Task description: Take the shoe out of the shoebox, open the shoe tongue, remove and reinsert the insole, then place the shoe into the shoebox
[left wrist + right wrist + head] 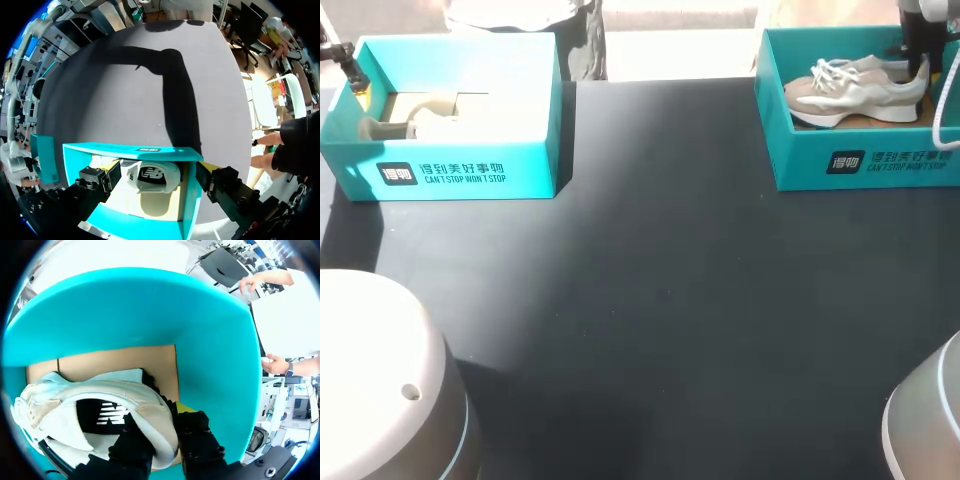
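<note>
Right gripper (161, 419) first: its two black fingers stand close together with the heel of the pale right shoe (100, 400) pinched between them. One finger is inside the collar and the other is against the back of the heel. That shoe sits inside the right shoebox (150, 310), on its brown cardboard floor, with the heel near a teal wall. Seen from the head view, the right gripper (918, 62) comes down at the right end of the right shoebox (860, 165). The right shoe (860, 88) points its toe toward the table's middle.

Left gripper (157, 169) is spread wide and holds nothing. One yellow-tipped finger stands over the inside of the left shoebox (135, 149), the other at a side wall; whether they touch its walls I cannot tell. A white left shoe (150, 177) lies in that box, between and below the fingers. From above, the left gripper (358, 82) sits at the left wall of the left shoebox (460, 170), where the left shoe (430, 125) shows only in part.

Both boxes stand well apart at the far corners of the dark table (650, 300).
</note>
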